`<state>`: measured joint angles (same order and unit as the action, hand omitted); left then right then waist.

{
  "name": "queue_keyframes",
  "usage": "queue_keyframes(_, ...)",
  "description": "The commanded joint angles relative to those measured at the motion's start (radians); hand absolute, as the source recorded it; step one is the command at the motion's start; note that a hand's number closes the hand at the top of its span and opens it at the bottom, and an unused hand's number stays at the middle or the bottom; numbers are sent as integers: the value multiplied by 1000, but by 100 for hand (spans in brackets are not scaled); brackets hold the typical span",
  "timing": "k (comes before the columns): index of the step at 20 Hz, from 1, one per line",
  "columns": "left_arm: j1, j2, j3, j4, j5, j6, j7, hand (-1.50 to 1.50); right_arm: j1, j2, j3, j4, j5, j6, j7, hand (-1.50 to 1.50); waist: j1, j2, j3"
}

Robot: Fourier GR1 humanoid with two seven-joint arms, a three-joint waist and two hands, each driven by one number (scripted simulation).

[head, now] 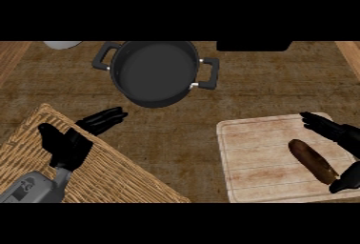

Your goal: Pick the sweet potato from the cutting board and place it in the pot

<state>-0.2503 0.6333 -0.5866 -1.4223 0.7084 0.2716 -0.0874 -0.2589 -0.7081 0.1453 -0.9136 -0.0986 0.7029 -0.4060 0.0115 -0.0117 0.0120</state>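
A brown sweet potato (314, 160) lies slantwise on the pale wooden cutting board (256, 157) at the right. My right hand (339, 136) comes in from the right edge, open; its fingers reach over the board's far right corner and its thumb (347, 178) sits by the potato's near end. The fingers stand apart from the potato. A dark pot (155, 71) with two handles stands at the top centre, with nothing in it. My left hand (74, 138) rests open over the woven mat at the left.
A woven wicker mat (105, 176) covers the lower left of the wooden counter. A pale round object (62, 45) shows at the top left edge, and a black object (253, 45) at the top right.
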Motion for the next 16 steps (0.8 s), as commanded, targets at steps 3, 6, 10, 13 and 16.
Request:
queue_keyframes(3,-14,-51,-80,35,-80,35,75,0,-24,75,44,63,64,14,-85,150,-7,16,-10)
queue_keyframes(6,14,-32,-72,91,-52,-15,23,0,-17,62,94,72,181,-58,-246,150,-2,22,-9)
queue_keyframes(10,0,-26,-71,109,-41,6,33,0,-17,78,81,130,121,-18,-274,150,-3,23,-9)
queue_keyframes(13,14,-6,-88,33,-31,12,45,0,19,104,95,129,100,-26,-297,150,-1,18,-9)
queue_keyframes(16,0,-54,-118,75,-53,33,5,0,-65,196,61,193,53,-95,-241,150,8,25,-8)
